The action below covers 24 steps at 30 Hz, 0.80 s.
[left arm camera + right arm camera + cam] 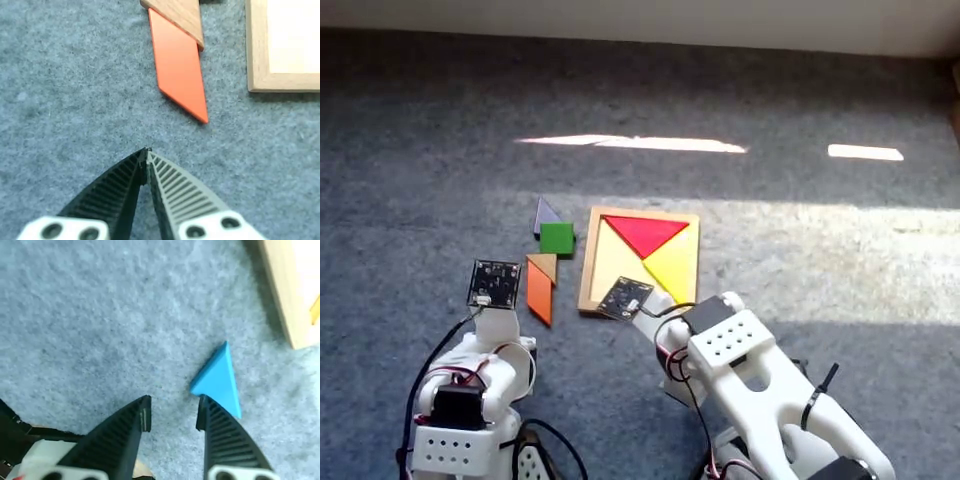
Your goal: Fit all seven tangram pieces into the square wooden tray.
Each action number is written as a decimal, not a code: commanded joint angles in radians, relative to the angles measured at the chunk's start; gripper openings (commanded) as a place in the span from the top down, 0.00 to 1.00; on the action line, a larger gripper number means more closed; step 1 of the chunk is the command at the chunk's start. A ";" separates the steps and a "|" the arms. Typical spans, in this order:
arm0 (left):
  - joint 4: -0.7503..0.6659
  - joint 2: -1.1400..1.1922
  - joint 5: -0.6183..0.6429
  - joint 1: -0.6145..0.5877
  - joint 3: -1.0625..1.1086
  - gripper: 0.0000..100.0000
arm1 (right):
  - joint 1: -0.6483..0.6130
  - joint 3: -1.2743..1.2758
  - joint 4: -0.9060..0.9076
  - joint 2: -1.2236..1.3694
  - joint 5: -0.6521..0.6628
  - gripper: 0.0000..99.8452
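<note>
A square wooden tray (588, 262) lay on grey carpet (440, 150), seen from overhead. Two of the seven pieces sat inside it: a red triangle (645, 232) along the far edge and a yellow triangle (672, 268) touching it at the side nearer the right arm. The rest of the tray floor was bare.

Four pieces lay in a loose column just beside the tray's left rim: a purple triangle (545, 213), a green square (557, 238), a tan wooden triangle (542, 265) and an orange parallelogram (540, 290). They were probably grouped there to be within the left arm's reach.

The left gripper (146, 155) hung over bare carpet near the parallelogram's pointed end, with its jaws pressed together and holding nothing.

The right gripper (172, 410) hovered low by the tray's near corner, with its jaws partly open. A blue triangle (217, 380) lay flat on the carpet just beside one jaw, not yet between the two. It looked like a line-up for picking that piece.
</note>
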 commanded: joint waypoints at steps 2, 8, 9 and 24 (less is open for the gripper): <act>0.005 -0.031 -0.009 0.007 0.019 0.99 | -0.001 -0.047 0.015 -0.008 0.006 0.84; 0.005 -0.031 -0.009 0.007 0.019 0.99 | -0.001 -0.058 0.015 -0.008 0.008 0.84; 0.005 -0.031 -0.009 0.007 0.019 0.99 | -0.001 -0.073 0.015 -0.008 0.008 0.84; 0.005 -0.031 -0.009 0.007 0.019 0.99 | 0.062 -0.050 -0.073 -0.002 0.049 0.84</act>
